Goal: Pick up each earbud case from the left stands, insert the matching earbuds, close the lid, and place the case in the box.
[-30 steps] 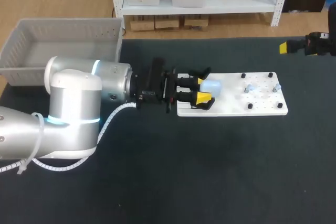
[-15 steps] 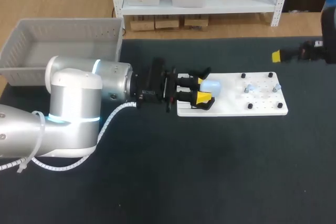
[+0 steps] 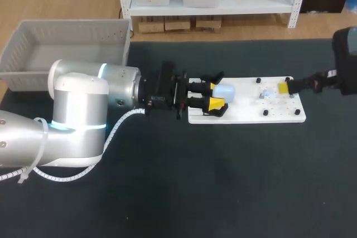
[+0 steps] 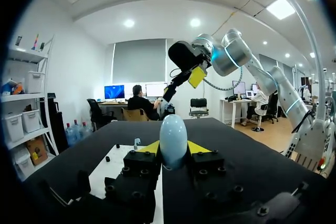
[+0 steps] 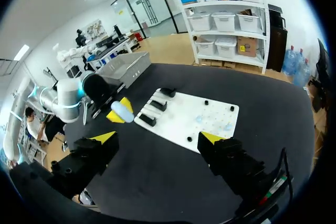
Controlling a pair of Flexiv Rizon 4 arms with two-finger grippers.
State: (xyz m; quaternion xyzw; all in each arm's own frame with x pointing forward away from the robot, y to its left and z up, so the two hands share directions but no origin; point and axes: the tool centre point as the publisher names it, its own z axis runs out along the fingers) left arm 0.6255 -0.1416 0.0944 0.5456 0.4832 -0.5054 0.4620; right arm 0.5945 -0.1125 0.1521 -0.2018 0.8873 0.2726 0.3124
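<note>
The left gripper (image 3: pixel 213 97) had its two yellow tips pinched on the pale blue earbud case (image 3: pixel 224 92), one tip to each side. The case's rounded end poked out ahead of the fingers, and in the left wrist view it stood like an egg between them. Close beside and under that gripper sat the black stands (image 3: pixel 215 112), on the near end of a white board (image 3: pixel 245 115) that ran on ahead of the fingers across the dark table (image 3: pixel 223 182). I could not tell whether the case touched a stand. At the board's far end, well ahead of the held case, two small pale earbuds (image 3: pixel 266 92) lay among black pegs (image 3: pixel 266 113). The right gripper (image 5: pixel 157 137) hung above that far end with its fingers spread wide and nothing between them, the earbuds below it and slightly ahead. Well behind the left gripper, past the bulky left arm (image 3: pixel 83 115), the grey box (image 3: pixel 67 26) stood at the table's corner.
</note>
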